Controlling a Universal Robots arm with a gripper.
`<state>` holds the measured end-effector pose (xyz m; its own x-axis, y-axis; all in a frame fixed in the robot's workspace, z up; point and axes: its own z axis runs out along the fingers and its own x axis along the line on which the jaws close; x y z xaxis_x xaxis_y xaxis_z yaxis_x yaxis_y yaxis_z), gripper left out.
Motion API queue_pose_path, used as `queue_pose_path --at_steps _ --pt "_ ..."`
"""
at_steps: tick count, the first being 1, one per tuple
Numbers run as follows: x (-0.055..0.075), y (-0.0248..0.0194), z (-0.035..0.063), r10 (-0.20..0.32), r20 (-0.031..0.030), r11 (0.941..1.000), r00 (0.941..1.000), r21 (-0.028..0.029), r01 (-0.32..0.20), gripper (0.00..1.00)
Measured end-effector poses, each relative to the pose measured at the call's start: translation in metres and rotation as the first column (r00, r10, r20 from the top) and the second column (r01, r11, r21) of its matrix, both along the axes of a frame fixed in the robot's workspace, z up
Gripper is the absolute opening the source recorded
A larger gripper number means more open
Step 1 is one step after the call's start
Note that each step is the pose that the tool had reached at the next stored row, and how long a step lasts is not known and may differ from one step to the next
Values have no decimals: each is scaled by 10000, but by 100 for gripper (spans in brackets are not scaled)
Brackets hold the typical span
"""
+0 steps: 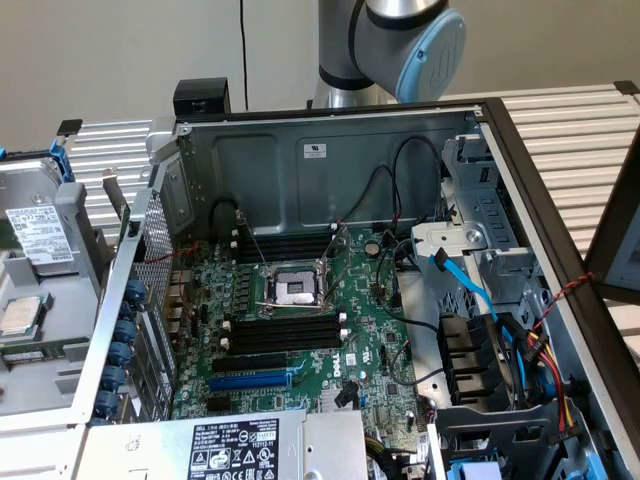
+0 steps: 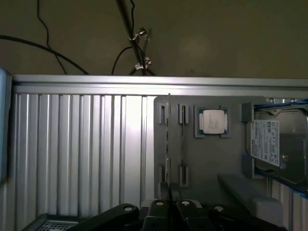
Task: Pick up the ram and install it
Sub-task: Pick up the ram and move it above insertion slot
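Exterior view: a grey robot arm [image 1: 400, 40] stands behind an open grey metal computer case [image 1: 280, 170] holding a green motherboard [image 1: 375, 345]. Wrist view: the black gripper [image 2: 170, 190], fingers closed, holds the thin green ram stick [image 2: 167, 139] edge-on above a grey tray [image 2: 211, 159].

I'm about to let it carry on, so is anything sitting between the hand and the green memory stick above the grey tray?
Nothing visible does. In the wrist view the hand already holds the thin green ram stick, on edge above the grey holder tray, with nothing between.
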<state>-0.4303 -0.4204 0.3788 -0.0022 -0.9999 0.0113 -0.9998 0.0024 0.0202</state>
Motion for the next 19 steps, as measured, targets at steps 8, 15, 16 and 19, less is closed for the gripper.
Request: queue_pose_path --at_steps 8,15,16,19 --pt "51 -2 82 -19 1 10000 10000 -1 19 12" --pt "295 -28 186 -20 0 10000 10000 6 20 12" --pt "333 -30 193 -20 0 10000 10000 6 20 12" --pt "465 -34 208 -21 1 10000 10000 6 21 12"
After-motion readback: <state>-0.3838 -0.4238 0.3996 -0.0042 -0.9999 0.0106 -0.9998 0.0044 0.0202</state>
